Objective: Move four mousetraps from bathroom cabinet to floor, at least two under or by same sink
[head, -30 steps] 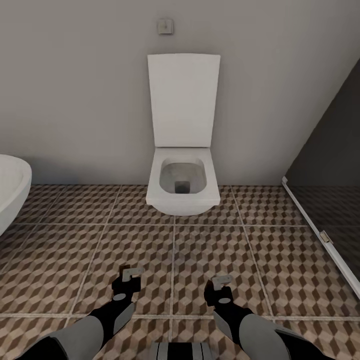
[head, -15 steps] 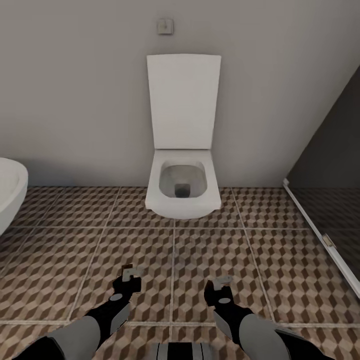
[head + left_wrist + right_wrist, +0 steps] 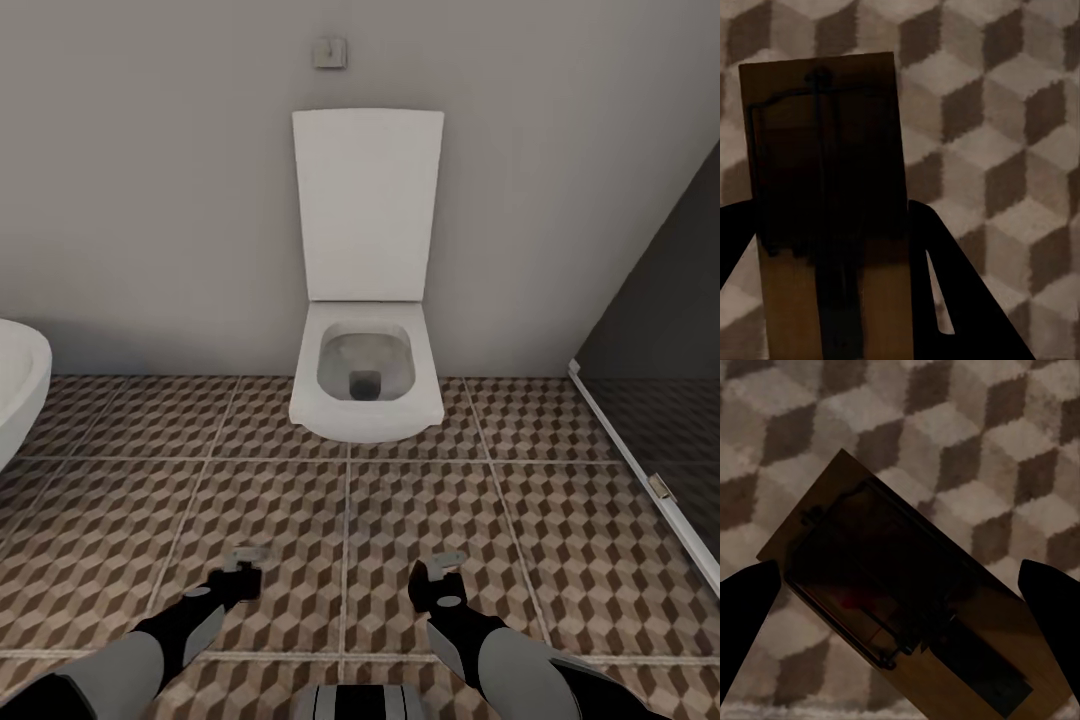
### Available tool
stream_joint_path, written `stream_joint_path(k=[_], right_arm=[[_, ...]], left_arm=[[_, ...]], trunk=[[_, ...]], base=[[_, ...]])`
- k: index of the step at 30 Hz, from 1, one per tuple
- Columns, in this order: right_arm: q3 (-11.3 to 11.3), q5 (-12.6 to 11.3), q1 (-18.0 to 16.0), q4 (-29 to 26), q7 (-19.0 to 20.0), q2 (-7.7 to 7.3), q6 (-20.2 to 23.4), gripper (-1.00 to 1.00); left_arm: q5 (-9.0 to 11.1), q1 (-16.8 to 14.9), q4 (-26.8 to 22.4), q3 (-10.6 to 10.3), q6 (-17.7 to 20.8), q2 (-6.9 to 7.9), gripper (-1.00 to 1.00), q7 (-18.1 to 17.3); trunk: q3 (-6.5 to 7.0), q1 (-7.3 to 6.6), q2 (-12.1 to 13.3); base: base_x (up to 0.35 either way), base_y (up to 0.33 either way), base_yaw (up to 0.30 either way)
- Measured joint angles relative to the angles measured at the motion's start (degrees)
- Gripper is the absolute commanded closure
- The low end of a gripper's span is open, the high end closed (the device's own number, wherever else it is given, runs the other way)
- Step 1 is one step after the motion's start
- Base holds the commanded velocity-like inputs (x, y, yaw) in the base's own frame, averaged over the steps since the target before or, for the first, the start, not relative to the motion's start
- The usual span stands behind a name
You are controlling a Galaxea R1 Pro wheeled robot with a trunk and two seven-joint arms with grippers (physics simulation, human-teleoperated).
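Now each tool, left (image 3: 246, 556) and right (image 3: 444, 568), grips 1 mousetrap (image 3: 825, 210) above tiles.

i see two mousetraps. one mousetrap (image 3: 825, 225), a tan wooden board with dark wire, sits between my left gripper's (image 3: 243, 568) fingers, over the bathroom floor (image 3: 560, 560) of brown, beige and white cube tiles. the second mousetrap (image 3: 907, 600), showing a red spot, lies skewed between my right gripper's (image 3: 440, 572) spread fingers; it's gripped.
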Motion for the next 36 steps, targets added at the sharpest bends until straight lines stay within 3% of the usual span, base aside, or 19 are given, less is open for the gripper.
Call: stream_joint_path(k=[4, 11, 20, 32, 36], right_arm=[[0.01, -0.02, 0.0, 0.02, -0.02, 0.0, -0.02, 1.0], [0.04, -0.05, 0.0, 0.02, -0.02, 0.0, 0.1, 1.0], [-0.04, -0.23, 0.0, 0.01, -0.17, 0.0, 0.54, 1.0], [-0.04, -0.4, 0.0, 0.08, -0.18, 0.0, 1.06, 1.0], [-0.17, -0.44, 0.01, 0.07, -0.31, 0.0, 4.05, 1.0]], left_arm=[[0.26, -0.01, -0.21, 0.14, -4.54, 0.32, 1.0, -0.11], [0.47, -0.01, -0.06, 0.14, -6.05, 0.26, 1.0, -0.13], [0.85, 0.0, 0.92, -0.01, 0.56, 0.12, 1.0, -0.16], [1.1, -0.01, 2.8, -0.08, 2.08, 0.09, 1.0, -0.19], [1.11, -0.01, 3.05, 0.04, 2.11, 0.09, 1.0, -0.19]], trunk=[[0.0, 0.0, 0.0], [0.0, 0.0, 0.0], [0.0, 0.0, 0.0], [0.0, 0.0, 0.0], [0.0, 0.0, 0.0]], base=[[0.0, 0.0, 0.0], [0.0, 0.0, 0.0], [0.0, 0.0, 0.0], [0.0, 0.0, 0.0], [0.0, 0.0, 0.0]])
